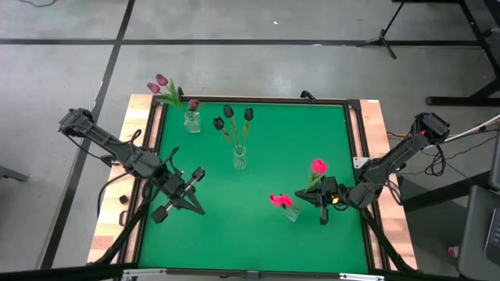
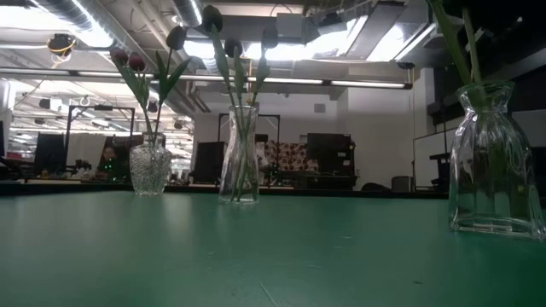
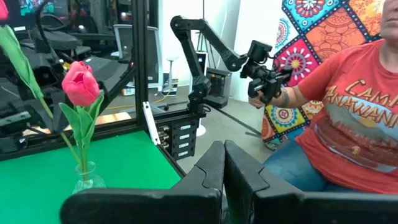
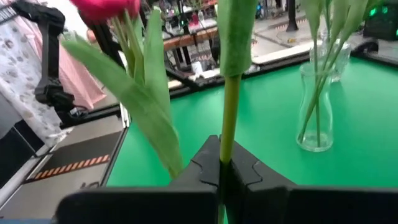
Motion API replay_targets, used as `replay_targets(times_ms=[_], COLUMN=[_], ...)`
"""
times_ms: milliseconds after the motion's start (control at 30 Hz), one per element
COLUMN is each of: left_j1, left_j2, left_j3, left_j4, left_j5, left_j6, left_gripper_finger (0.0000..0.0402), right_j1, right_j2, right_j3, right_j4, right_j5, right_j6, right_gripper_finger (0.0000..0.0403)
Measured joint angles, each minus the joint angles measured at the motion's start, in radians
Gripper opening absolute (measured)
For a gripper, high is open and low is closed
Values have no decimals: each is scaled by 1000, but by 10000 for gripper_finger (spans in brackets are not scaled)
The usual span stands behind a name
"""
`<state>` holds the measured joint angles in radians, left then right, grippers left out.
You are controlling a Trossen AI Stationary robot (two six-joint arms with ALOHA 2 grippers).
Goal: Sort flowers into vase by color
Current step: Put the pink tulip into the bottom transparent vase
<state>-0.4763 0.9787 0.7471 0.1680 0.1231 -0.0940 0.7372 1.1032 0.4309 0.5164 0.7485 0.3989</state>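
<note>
Three glass vases stand on the green table (image 1: 258, 234). The far-left vase (image 1: 191, 121) holds mauve-purple tulips (image 1: 161, 83). The middle vase (image 1: 239, 158) holds near-black maroon tulips (image 1: 229, 113). The near-right vase (image 1: 291, 212) holds two pink-red tulips (image 1: 279, 200). Just right of that vase my right gripper (image 1: 303, 195) is shut on another pink-red tulip (image 1: 319, 166). My left gripper (image 1: 197, 206) hovers shut and empty over the table's left half, fingers pressed together (image 3: 224, 171). The low view shows the vases but neither gripper. My right gripper pinches the tulip's thin green stem (image 4: 226, 149) between its two fingers. The fingers come about level from the table's right side and lie across the stem. The stem stands roughly upright above the fingers, head up. The fingers hide its lower end.
A wooden border (image 1: 375, 133) and a black rail (image 1: 355, 140) frame the green mat. Beyond the table, a person in an orange-red shirt (image 3: 348, 124) sits by another black arm (image 3: 211, 43). Green mat lies bare between the middle vase and the near edge.
</note>
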Motion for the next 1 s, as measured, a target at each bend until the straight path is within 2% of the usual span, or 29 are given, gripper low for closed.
replay_targets(times_ms=[1000], left_j1=[0], left_j2=[0], left_j3=[0], left_j4=[-3], left_j5=[-4], left_j6=[0], left_gripper_finger=[0], right_j1=[2], right_j2=[165], right_j3=[0], right_j4=[14], right_j5=[27], right_j6=[149], right_gripper_finger=[3])
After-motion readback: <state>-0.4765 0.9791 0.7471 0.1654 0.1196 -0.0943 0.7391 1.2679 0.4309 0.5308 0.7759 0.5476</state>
